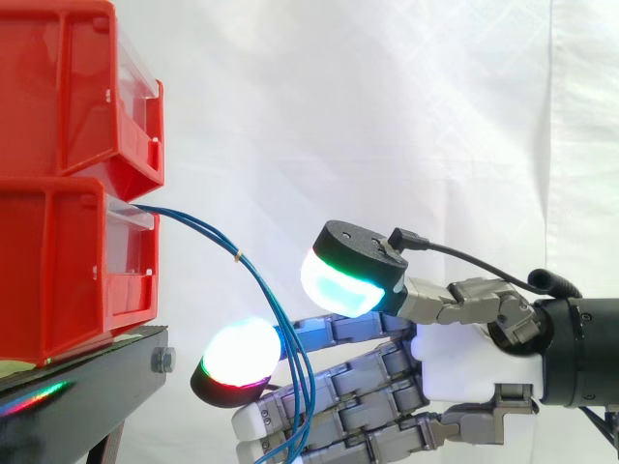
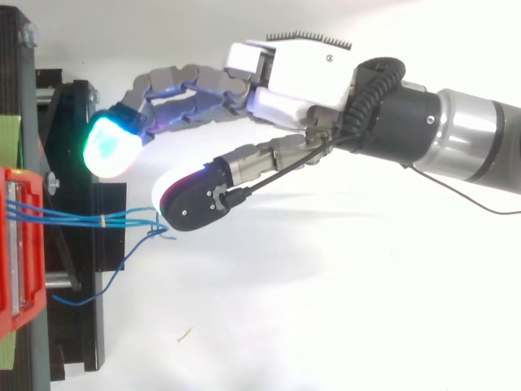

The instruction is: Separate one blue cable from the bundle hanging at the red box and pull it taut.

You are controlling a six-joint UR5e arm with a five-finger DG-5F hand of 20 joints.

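Two stacked red plastic bins (image 1: 68,193) with clear front panels sit on a black stand (image 1: 106,362). A bundle of thin blue cables (image 2: 73,217) leaves the lower bin's front and runs rightward. Past a small pale tie (image 1: 239,256) it curves down, its long axis turning near vertical across the fingers (image 1: 368,372). The hand (image 1: 455,362), grey-linked with a white palm, is open, gripping nothing. Its fingers stretch toward the bins, and its thumb pad (image 1: 338,282) is raised above them.

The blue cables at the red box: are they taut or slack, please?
Slack: the blue cables leave the red box and sag in a downward curve past the robot hand.
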